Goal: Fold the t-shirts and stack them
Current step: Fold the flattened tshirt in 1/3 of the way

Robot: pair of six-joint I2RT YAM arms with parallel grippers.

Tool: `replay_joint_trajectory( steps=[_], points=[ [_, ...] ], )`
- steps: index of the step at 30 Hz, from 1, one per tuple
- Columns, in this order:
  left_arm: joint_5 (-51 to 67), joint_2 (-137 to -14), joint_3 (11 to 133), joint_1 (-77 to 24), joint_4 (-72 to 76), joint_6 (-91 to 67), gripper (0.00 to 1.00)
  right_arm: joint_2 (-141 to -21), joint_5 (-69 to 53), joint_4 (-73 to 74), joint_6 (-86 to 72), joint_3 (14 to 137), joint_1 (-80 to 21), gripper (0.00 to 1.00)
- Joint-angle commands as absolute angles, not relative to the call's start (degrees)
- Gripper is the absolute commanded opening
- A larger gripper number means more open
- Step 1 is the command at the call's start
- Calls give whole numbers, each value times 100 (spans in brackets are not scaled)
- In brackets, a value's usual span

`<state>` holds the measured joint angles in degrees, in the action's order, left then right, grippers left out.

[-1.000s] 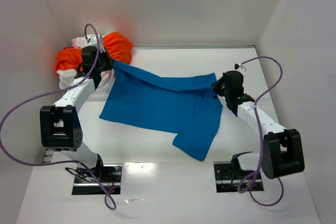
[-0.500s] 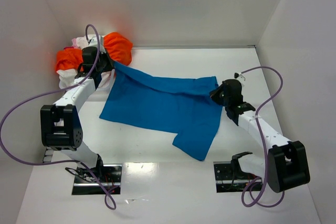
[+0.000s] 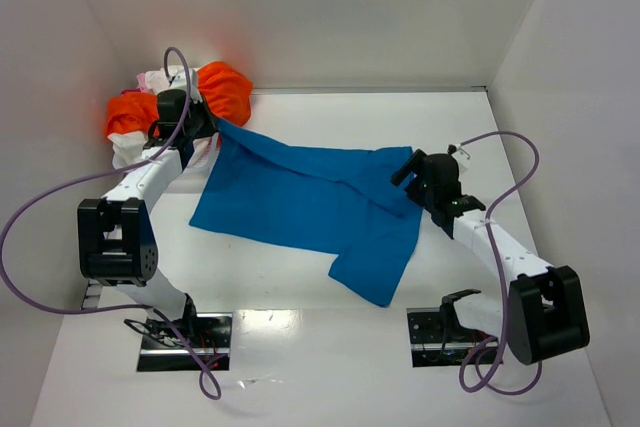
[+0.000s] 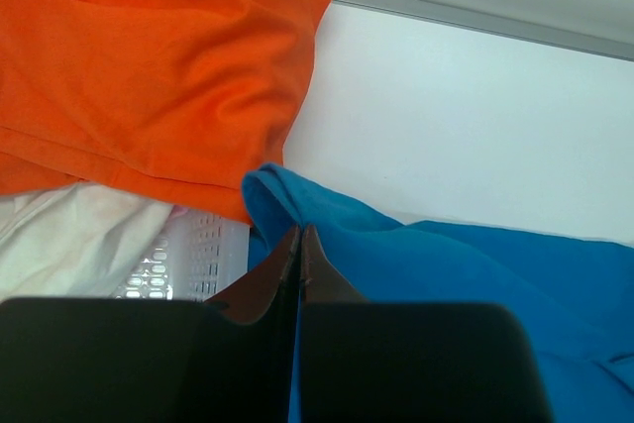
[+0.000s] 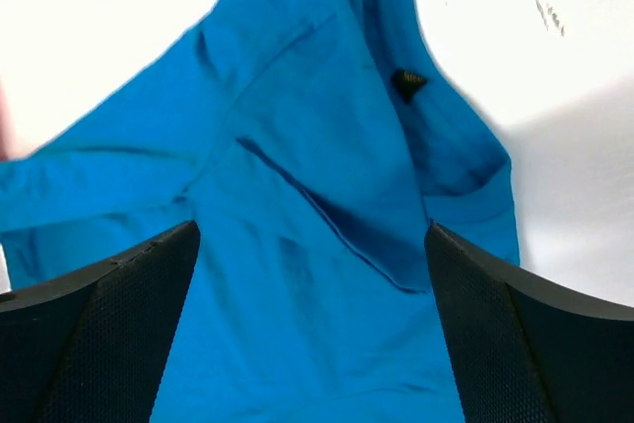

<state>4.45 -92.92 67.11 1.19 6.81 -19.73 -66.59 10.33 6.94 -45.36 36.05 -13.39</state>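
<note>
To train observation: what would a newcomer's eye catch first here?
A bright blue cloth t-shirt sprawls centrally, one corner pinched in the left end effector. A crumpled bright orange cloth shirt sits heaped in the far left corner; the right end effector hangs open over the blue one.

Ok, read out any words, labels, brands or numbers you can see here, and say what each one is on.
Unreadable: the small dark tag at the collar of the bright blue cloth t-shirt carries a faint yellowish mark, too small and blurred to make out.
No other words, numbers or signs show in any view.
</note>
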Motion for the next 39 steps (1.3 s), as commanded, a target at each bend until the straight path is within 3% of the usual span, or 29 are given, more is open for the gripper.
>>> replay_joint_trajectory(
  steps=[1,12,18,22,25,39],
  points=[
    [598,-9325,6917,114,861,-1925,0,-6888,1354,554,-4474,4129,-1362,100],
    [650,-9325,6917,114,861,-1872,0,-8498,1652,281,-3727,5378,-994,98],
    [650,-9325,6917,114,861,-1872,0,-8999,1652,62,-3393,5659,-748,75],
    [703,-9377,6917,114,809,-1872,0,-9394,1425,62,-3234,5888,-694,72],
    [703,-9378,6970,114,809,-1872,0,-9579,1257,-53,-3173,5941,-694,62],
    [703,-9483,6970,114,756,-1872,0,-10344,1143,298,-3015,6608,-694,44]
  ],
)
